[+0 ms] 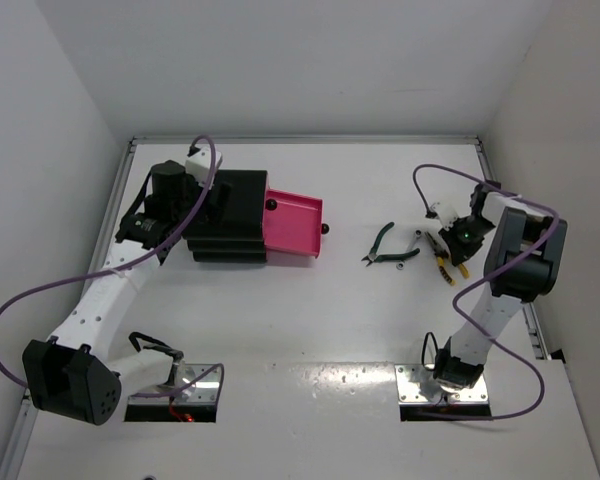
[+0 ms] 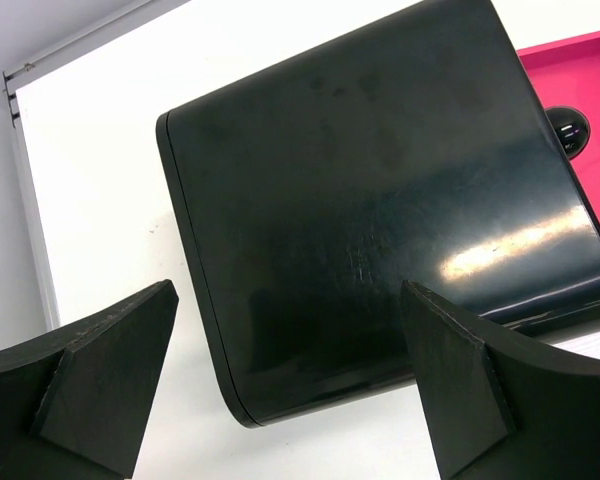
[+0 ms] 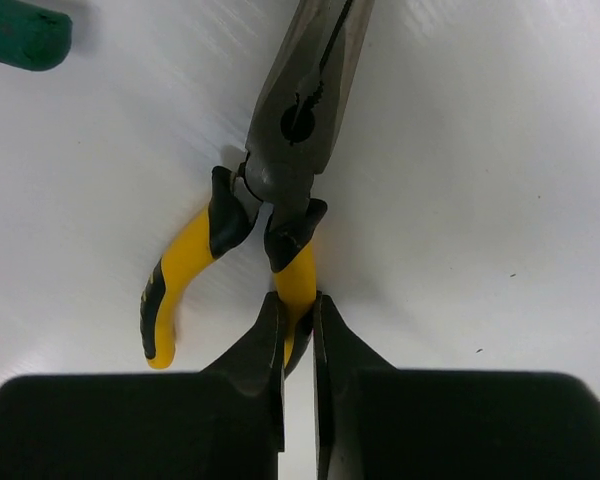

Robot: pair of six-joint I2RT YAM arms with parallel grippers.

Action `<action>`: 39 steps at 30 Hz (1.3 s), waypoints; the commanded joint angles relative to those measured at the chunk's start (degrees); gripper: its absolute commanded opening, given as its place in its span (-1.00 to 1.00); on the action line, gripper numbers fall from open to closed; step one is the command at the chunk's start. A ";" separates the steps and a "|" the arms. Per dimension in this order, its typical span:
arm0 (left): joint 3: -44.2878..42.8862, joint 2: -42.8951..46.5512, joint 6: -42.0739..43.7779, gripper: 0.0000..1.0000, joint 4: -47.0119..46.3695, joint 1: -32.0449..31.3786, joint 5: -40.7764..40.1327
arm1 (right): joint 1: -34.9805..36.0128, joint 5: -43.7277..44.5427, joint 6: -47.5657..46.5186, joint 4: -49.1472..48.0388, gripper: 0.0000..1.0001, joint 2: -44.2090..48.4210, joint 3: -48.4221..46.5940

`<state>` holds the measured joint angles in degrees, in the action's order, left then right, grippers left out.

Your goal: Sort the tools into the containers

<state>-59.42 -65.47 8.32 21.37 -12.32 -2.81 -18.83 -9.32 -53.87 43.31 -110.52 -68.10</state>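
Note:
The yellow-handled pliers (image 3: 280, 180) lie on the white table at the right (image 1: 443, 262). My right gripper (image 3: 299, 315) is shut on one yellow handle, low over the table (image 1: 458, 240). The dark green-handled pliers (image 1: 380, 241) and the thin silver wrench (image 1: 402, 254) lie just left of it; a green handle tip (image 3: 20, 35) shows in the right wrist view. The black drawer chest (image 1: 230, 215) stands at the left with one magenta tray drawer (image 1: 292, 230) pulled out. My left gripper (image 2: 290, 390) is open over the chest's top (image 2: 380, 190).
White walls enclose the table on three sides. A round black knob (image 2: 568, 130) sits on the pink drawer beside the chest. Purple cables loop from both arms. Metal base plates (image 1: 435, 385) sit at the near edge.

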 commanded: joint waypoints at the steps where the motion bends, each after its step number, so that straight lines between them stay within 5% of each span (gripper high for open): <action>1: -2.19 0.70 -1.46 0.99 -0.80 -0.52 -0.53 | -0.07 -3.49 -0.54 0.10 -1.00 3.72 0.86; 10: -1.67 0.70 -1.46 0.99 -0.80 0.01 0.17 | -0.68 -16.95 -0.54 7.22 -1.00 19.02 -3.16; 17: -3.42 -1.32 -3.22 0.99 -0.18 2.55 2.88 | 10.73 -23.46 5.87 5.92 -1.00 18.50 -11.09; 25: -6.32 -3.96 -4.36 0.99 0.34 3.79 5.53 | 27.42 -22.32 12.03 6.34 -1.00 6.82 -23.30; 39: -6.32 -6.15 -4.98 0.99 0.87 5.37 7.12 | 40.71 -18.01 20.02 10.92 -1.00 -8.74 -41.49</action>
<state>-63.61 -71.40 4.03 22.85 -8.05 3.22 19.42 -26.89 -36.75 53.80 -118.08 -104.14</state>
